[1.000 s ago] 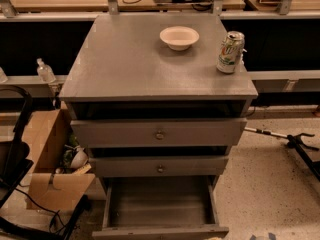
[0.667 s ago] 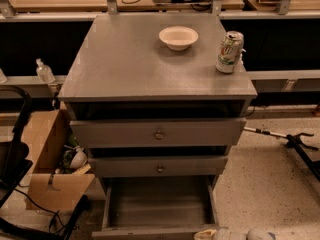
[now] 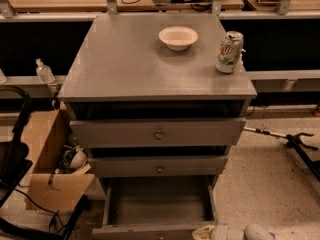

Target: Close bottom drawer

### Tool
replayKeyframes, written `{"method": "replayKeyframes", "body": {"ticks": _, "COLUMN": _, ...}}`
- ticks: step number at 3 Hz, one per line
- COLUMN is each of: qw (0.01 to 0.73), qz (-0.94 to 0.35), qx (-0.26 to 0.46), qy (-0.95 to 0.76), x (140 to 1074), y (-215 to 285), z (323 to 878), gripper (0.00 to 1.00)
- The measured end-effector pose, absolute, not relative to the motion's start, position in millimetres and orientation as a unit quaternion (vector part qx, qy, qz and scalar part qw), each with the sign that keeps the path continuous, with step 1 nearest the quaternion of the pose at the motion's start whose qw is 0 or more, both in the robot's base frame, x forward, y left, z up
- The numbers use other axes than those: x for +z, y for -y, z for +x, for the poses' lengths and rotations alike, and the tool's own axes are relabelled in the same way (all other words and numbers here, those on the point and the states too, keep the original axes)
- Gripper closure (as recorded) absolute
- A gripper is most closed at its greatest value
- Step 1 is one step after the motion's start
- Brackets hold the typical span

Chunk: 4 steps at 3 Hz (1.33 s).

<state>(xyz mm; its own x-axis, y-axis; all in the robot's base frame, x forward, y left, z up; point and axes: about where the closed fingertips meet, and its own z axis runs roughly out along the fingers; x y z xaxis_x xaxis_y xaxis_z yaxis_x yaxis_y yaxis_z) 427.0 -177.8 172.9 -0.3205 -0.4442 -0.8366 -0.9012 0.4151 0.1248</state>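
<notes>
The grey wooden cabinet [image 3: 150, 69] stands in the middle of the camera view with three drawers. The bottom drawer [image 3: 159, 203] is pulled out, and its empty grey inside shows. Its front [image 3: 150, 232] lies at the lower edge of the picture, with the knob barely in view. The two drawers above, top [image 3: 159, 133] and middle [image 3: 159, 167], each stick out a little. My gripper [image 3: 205, 231] shows at the bottom edge, in front of the right part of the bottom drawer's front, with the pale arm [image 3: 250, 232] behind it.
A white bowl [image 3: 178, 37] and a drinks can [image 3: 229, 52] stand on the cabinet top. An open cardboard box [image 3: 50, 174] with clutter and a black frame [image 3: 15, 154] stand on the left. A metal rod with black stand [image 3: 295, 141] lies on the floor at the right.
My gripper and arm have come into view at the bottom right and moved left towards the bottom drawer's front. The drawer has moved in slightly.
</notes>
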Motion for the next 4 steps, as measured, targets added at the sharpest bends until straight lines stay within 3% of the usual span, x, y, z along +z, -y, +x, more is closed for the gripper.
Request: {"method": "replayKeyframes", "body": {"ticks": 4, "qw": 0.367, "qz": -0.442, "qx": 0.306, "qy": -0.759, "x": 157, "y": 167, "z": 459, "gripper": 1.00}}
